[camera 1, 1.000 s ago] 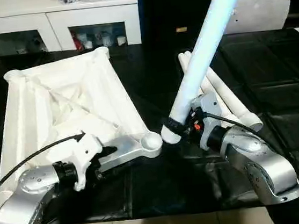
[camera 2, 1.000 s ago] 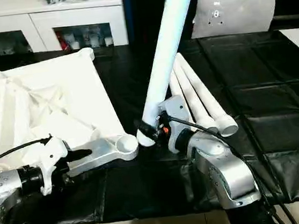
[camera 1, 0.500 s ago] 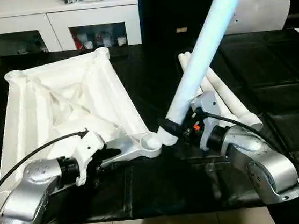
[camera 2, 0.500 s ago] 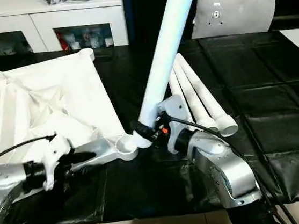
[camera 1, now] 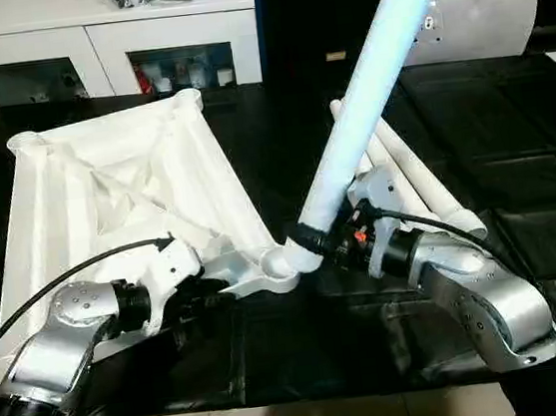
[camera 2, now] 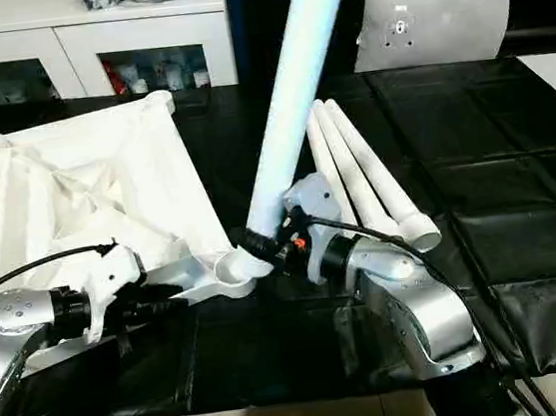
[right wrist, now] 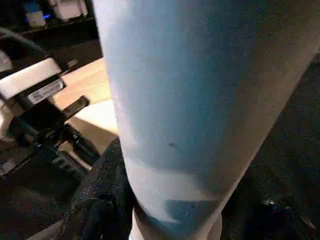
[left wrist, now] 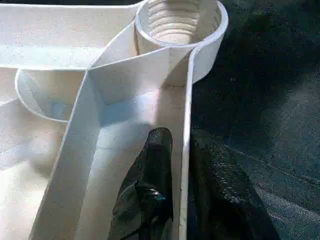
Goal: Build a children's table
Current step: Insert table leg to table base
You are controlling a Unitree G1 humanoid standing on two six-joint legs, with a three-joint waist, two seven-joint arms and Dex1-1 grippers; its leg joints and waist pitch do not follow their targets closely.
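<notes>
- The white plastic table top [camera 1: 126, 200] lies upside down on the left half of the black, quilted worktop [camera 1: 515, 171]. Its underside shows raised ribs running diagonally, and a round socket at each corner.
- The left pincer [left wrist: 180, 165] is clamped on the thin rim wall of the table top, one textured black finger [left wrist: 155, 165] inside the wall and the other outside, just short of the table top's front right corner socket. That socket is a short cylinder with thread ridges inside.
- The right pincer [camera 2: 268, 249] grips a long, smooth, round white leg [camera 1: 365, 88] near its lower end. The leg tilts up and away, and its lower tip sits at the mouth of the same corner socket.
- Three more tapered white legs [camera 2: 366, 183] lie side by side on the worktop behind the right arm.
</notes>
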